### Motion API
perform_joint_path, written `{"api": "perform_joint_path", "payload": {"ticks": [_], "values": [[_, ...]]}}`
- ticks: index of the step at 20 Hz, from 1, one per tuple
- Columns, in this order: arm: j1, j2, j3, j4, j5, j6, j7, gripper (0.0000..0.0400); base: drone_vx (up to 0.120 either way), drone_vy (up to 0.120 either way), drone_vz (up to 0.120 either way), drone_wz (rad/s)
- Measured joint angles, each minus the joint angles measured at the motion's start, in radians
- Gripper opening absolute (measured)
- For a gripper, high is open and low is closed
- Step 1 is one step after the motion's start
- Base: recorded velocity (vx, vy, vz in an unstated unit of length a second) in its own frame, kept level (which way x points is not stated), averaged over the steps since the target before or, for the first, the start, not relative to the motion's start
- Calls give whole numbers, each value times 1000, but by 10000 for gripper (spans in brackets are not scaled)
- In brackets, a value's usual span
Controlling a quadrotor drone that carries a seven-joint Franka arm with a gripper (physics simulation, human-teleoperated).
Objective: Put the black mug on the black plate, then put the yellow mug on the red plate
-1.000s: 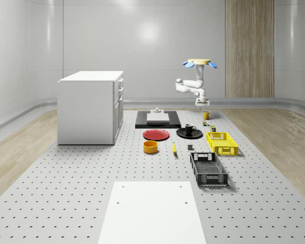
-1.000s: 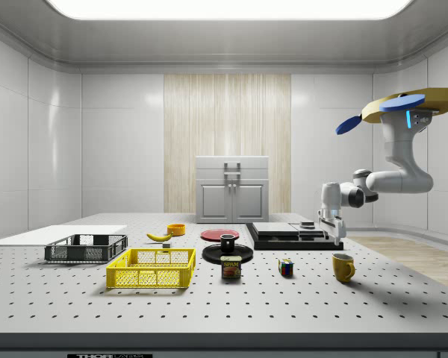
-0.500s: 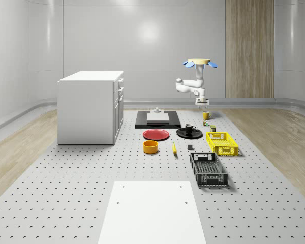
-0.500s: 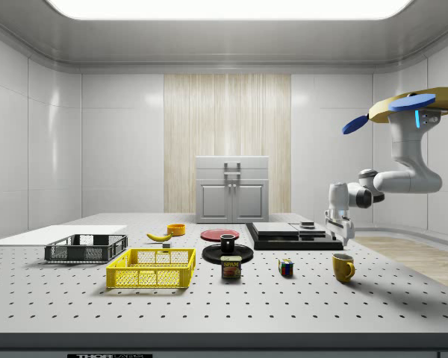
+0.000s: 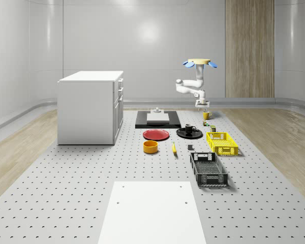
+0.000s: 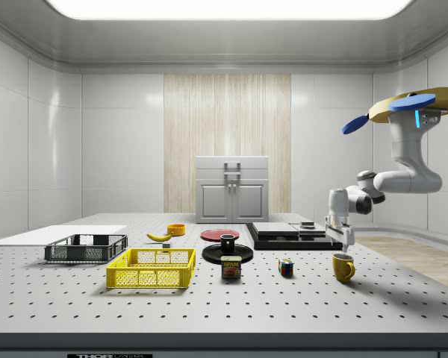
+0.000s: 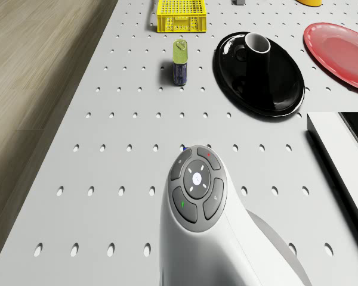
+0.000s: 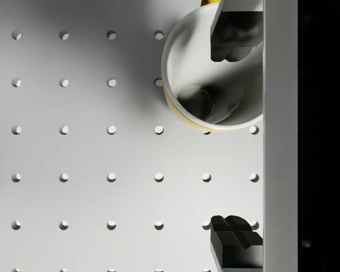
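- Small black cylindrical mug: upright, mouth open upward, standing on the glossy round black plate.
- Black plate: flat on the perforated table, just beside the red plate, not touching it.
- Yellow mug with pale interior: upright, empty, on the table, well apart from both plates.
- Flat round red plate: bare, flat on the table.

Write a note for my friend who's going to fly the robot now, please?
Pincer: open, empty, just above the yellow ceramic mug, one finger over its mouth. Drone hovers above the table.
Done: the black mug stands on the round black plate.
Left: grasp the yellow mug and carry it to the round red plate, which lies bare beside the black plate.
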State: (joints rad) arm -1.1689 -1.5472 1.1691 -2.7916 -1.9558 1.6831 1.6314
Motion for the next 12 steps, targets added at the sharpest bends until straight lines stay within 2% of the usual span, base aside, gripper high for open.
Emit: {"api": "perform_joint_path", "payload": {"ticks": [12], "values": [[-31,22,-49,23,-51,4,17,400,0,0,0,0]]}}
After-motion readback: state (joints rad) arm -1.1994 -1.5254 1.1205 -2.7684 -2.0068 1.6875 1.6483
